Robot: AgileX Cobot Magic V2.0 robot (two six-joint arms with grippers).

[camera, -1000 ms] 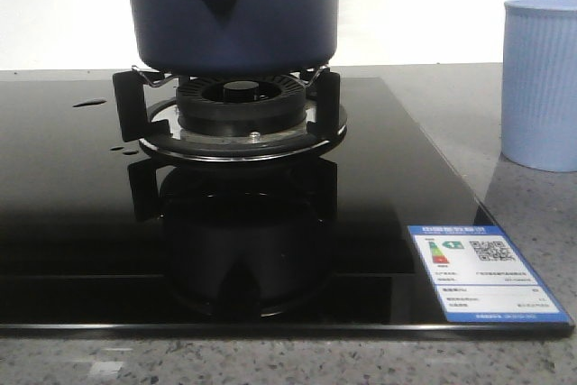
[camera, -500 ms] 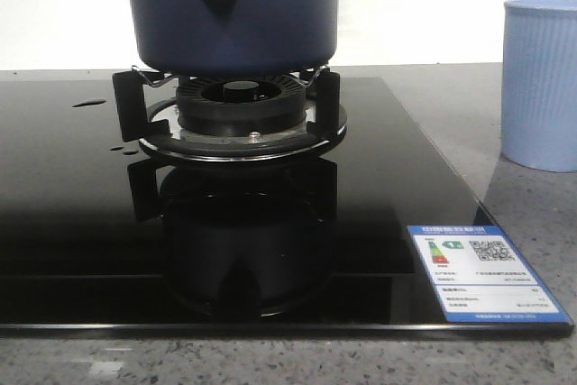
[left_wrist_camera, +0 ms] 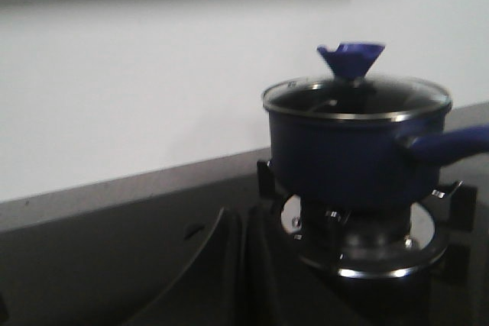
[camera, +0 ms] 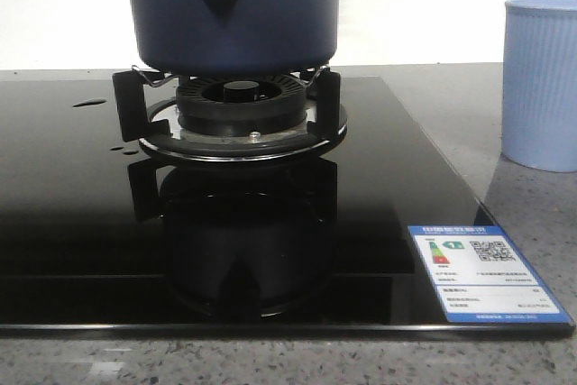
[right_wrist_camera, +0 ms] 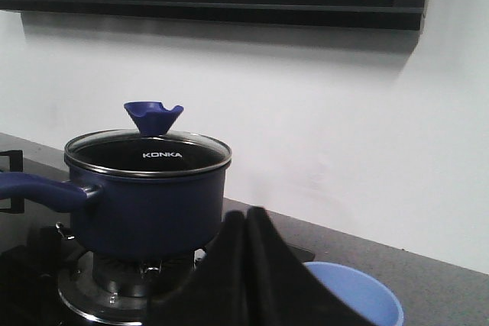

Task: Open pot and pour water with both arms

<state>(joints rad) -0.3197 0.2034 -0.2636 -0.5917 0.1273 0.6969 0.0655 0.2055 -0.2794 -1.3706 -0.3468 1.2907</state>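
Sitting lidded on one burner (camera: 242,114): one pot (camera: 236,15); both hands (left_wrist_camera: 243,265) (right_wrist_camera: 246,265) seemingly pressed together.

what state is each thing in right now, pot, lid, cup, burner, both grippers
pot: upright on the burner stand, lid on, handle free
lid: seated on the pot rim, knob untouched
cup: upright beside the cooktop, open top, contents can't be told
burner: no flame visible
left gripper: fingers together, holding nothing, short of the pot
right gripper: fingers together, holding nothing, above the cup
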